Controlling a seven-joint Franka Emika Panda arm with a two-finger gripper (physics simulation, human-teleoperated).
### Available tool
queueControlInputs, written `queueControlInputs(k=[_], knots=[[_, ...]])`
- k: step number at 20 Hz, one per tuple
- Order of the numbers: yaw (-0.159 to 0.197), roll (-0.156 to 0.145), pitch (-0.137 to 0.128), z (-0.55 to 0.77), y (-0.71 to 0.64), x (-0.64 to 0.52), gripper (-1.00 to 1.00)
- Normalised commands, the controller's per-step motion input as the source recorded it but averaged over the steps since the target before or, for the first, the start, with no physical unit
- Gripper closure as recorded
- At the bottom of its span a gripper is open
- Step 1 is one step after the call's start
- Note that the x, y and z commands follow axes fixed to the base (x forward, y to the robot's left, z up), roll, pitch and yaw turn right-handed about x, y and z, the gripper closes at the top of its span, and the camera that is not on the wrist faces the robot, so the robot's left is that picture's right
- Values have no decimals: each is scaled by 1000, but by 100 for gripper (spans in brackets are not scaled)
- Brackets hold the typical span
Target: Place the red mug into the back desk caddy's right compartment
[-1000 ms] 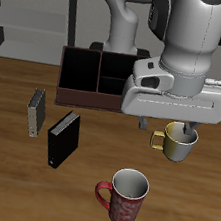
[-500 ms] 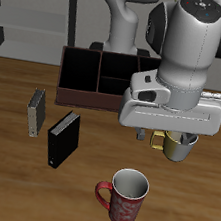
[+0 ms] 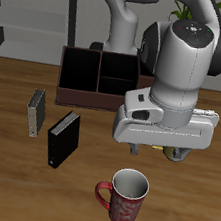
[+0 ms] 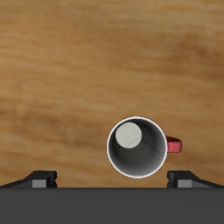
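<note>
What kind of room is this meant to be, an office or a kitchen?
Probably a study or office desk, computer-rendered: a wooden table carries a desk caddy, a black book-like box, and a red mug.

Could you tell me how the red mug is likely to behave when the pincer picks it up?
The red mug looks rigid, so it should not deform. It stands upright on a flat base, so it seems unlikely to roll. Its handle juts out on one side, so a rim grasp might tilt it slightly.
</note>
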Motion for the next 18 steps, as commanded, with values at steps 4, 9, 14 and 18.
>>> queueControlInputs(k=[4, 9, 14, 18], knots=[[-16, 6, -19, -169, 8, -25, -100], [6, 11, 1, -179, 68, 6, -100], [-36, 18, 3, -186, 107, -14, -100], [-2, -4, -14, -170, 30, 1, -100]])
